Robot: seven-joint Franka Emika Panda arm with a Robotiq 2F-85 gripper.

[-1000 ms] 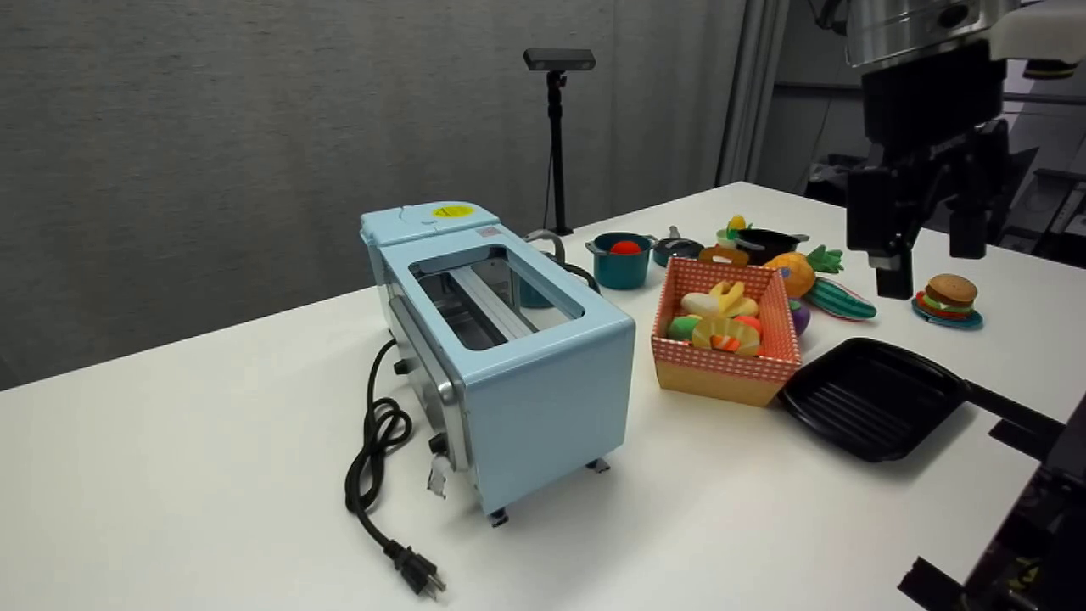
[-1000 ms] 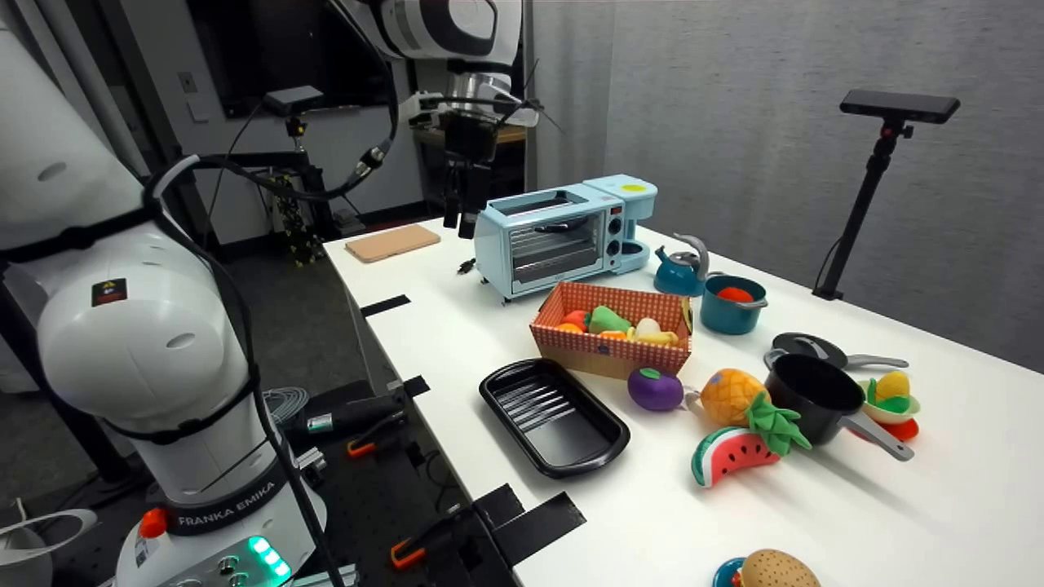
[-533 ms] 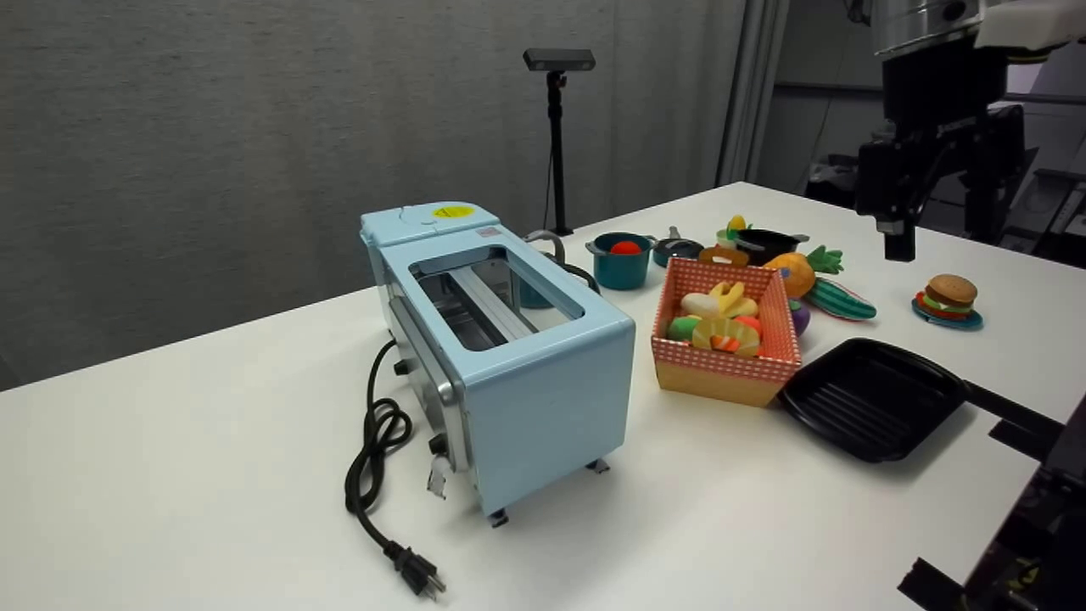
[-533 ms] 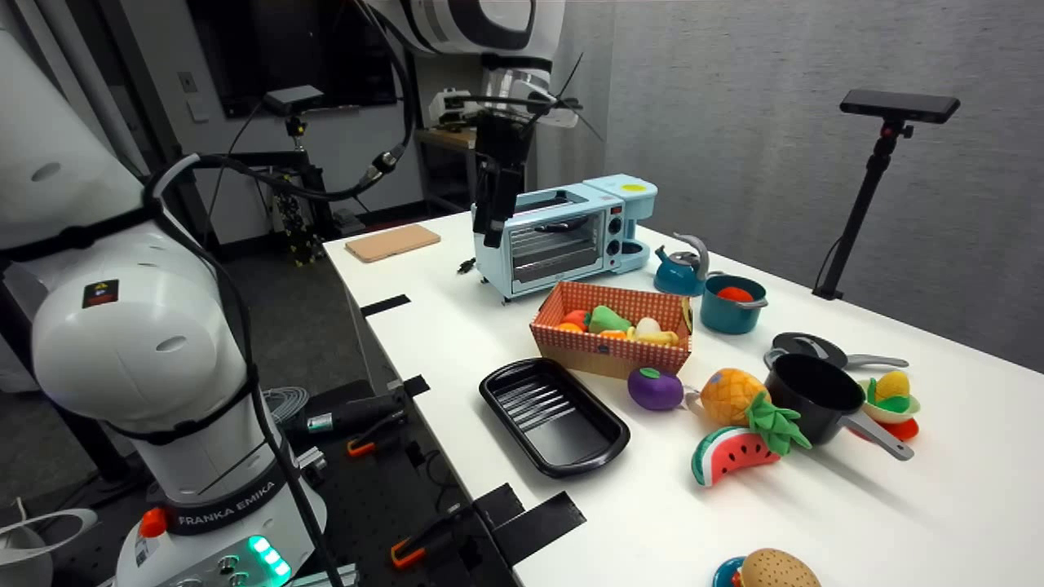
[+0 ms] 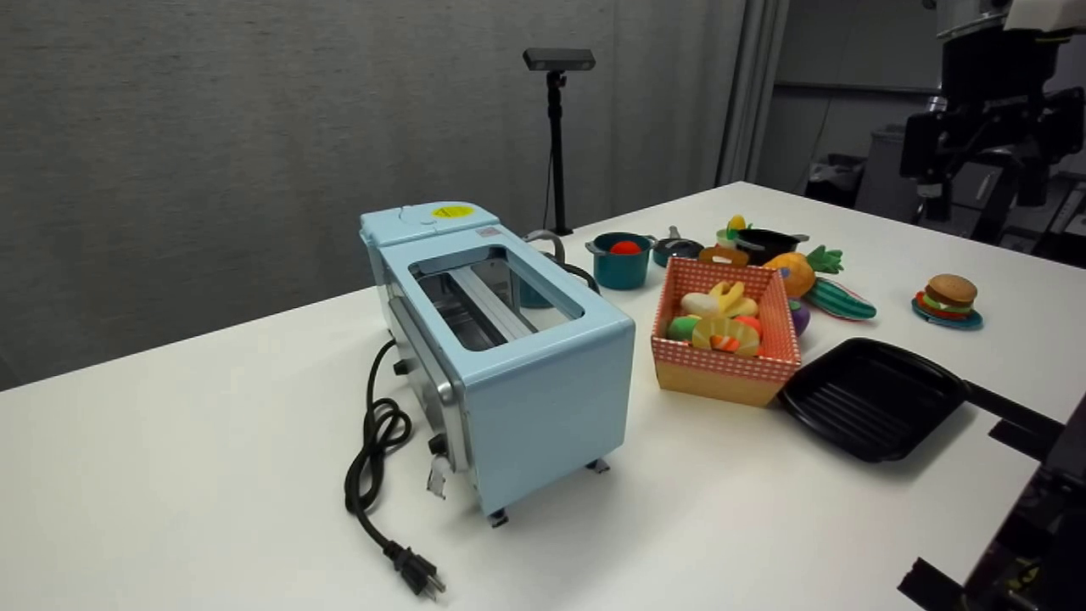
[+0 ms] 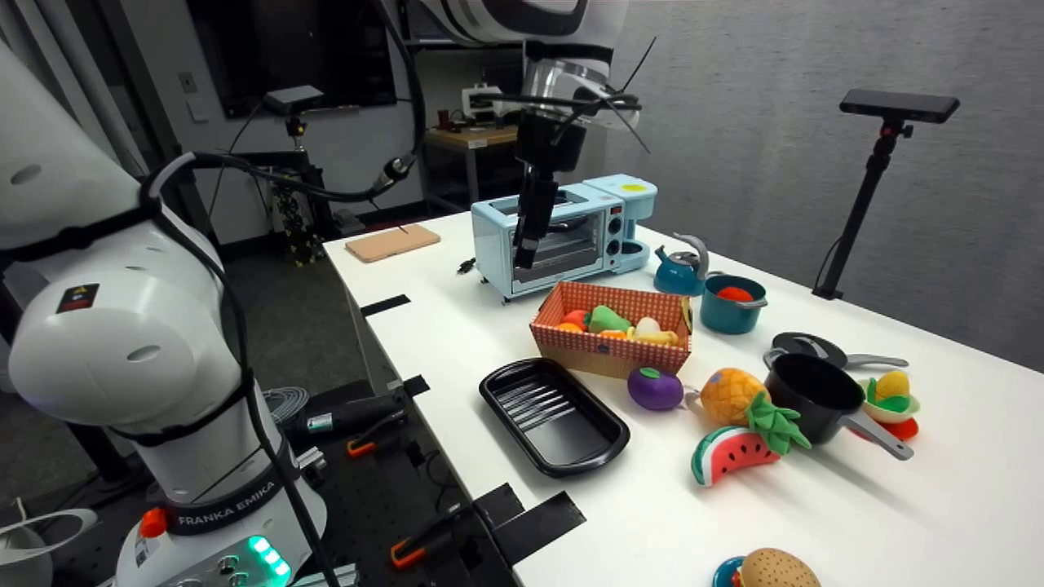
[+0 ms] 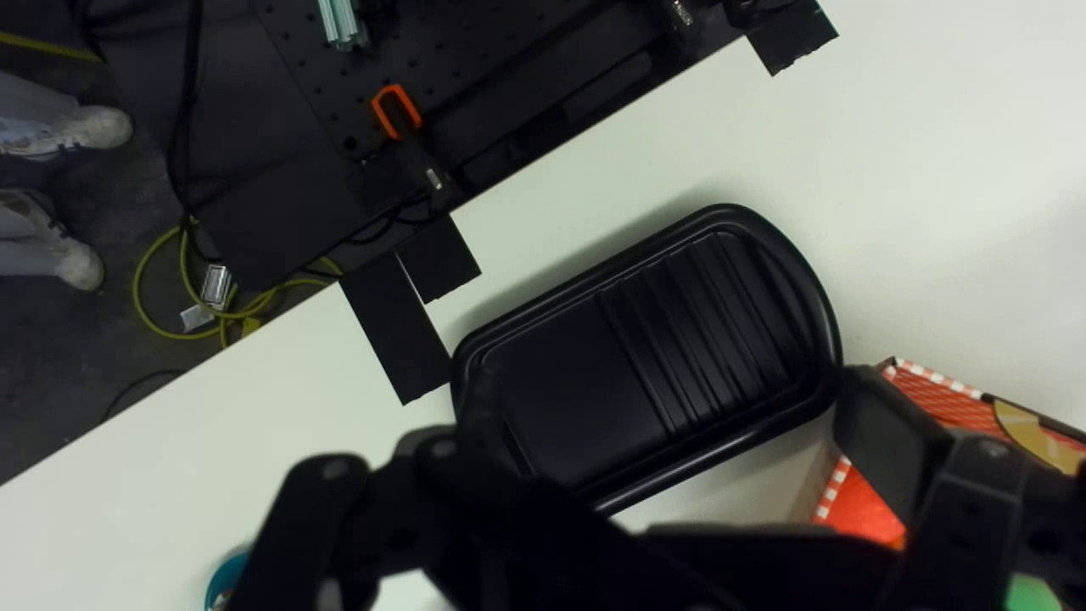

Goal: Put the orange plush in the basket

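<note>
The orange plush (image 6: 730, 397), a pineapple-shaped soft toy with green leaves, lies on the table outside the basket. It also shows in an exterior view (image 5: 792, 275), partly behind the basket. The basket (image 6: 608, 350) is an orange-red checked box with flaring sides, holding several toy foods, one of them round and orange. It also shows in an exterior view (image 5: 721, 386), and part of it at the wrist view's right edge (image 7: 942, 406). My gripper (image 5: 982, 202) is open and empty, high above the table. In the wrist view the black pan shows between its fingers (image 7: 666, 390).
The black pan (image 6: 563, 420) lies beside the basket. A light-blue toaster (image 6: 546, 244) stands behind it. A purple eggplant (image 6: 655, 390), watermelon slice (image 6: 734, 455) and black pot (image 6: 816, 395) surround the plush. A teal pot (image 6: 732, 306) and a burger toy (image 6: 775, 568) stand further off.
The open gripper has moved right in both exterior views, and upward in the view where it hangs at the right edge. The plush, basket and other objects have not moved.
</note>
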